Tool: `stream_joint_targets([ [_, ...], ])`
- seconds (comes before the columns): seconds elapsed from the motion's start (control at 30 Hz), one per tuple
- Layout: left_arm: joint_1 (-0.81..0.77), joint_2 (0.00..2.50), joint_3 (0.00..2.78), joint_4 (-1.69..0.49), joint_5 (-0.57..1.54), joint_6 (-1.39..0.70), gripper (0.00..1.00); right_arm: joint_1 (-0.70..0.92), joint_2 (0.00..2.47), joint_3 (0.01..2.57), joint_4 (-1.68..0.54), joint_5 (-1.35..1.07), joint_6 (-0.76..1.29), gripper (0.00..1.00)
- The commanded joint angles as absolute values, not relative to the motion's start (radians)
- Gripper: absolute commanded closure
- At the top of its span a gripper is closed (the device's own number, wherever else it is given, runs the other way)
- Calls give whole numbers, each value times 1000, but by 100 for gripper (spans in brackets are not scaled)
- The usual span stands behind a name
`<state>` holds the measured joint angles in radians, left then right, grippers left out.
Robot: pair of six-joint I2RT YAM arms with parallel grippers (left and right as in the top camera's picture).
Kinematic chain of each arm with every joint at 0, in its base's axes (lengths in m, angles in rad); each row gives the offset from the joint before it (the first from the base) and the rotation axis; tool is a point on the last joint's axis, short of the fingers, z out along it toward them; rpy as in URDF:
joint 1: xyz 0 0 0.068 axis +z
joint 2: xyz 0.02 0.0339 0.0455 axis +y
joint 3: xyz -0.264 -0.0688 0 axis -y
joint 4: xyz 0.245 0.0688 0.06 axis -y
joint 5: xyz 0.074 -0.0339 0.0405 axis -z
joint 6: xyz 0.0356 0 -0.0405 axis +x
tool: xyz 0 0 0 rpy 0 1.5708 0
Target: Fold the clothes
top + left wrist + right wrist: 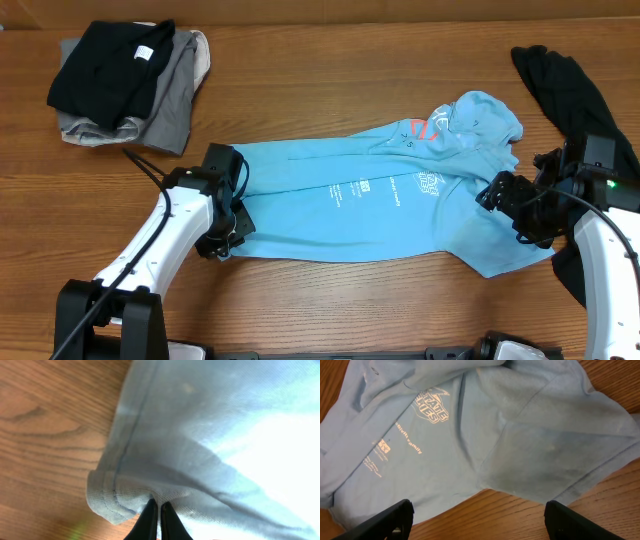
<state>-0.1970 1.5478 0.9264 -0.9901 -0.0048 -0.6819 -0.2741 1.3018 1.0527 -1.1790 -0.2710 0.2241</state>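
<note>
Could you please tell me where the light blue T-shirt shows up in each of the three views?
Overhead: T-shirt spread over the table, centre to right.
Left wrist: T-shirt fills the right, hem pinched in the left gripper.
Right wrist: T-shirt fills most of the frame.
Shared landmark: white print, overhead and right wrist only.

Matt cloth T-shirt (330, 215), smooth grained wood table (350, 70)

One blue T-shirt (330, 215), two black garments (105, 65) (565, 85)
</note>
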Motion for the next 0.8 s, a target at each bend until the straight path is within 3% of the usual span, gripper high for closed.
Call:
stream_joint_targets([
  [0.0, -193, 1549, 931, -986, 19, -597, 96, -275, 1303, 1048, -1174, -271, 236, 13],
  [0.43, -162, 1548, 979, -983, 15, -534, 96, -277, 1303, 1048, -1237, -187, 297, 14],
  [0.6, -78, 1548, 1049, -991, 17, -484, 96, -277, 1317, 1048, -1240, -130, 369, 20],
  [0.77, -13, 1548, 1065, -990, 30, -457, 96, -277, 1379, 1021, -1240, -69, 427, 33],
])
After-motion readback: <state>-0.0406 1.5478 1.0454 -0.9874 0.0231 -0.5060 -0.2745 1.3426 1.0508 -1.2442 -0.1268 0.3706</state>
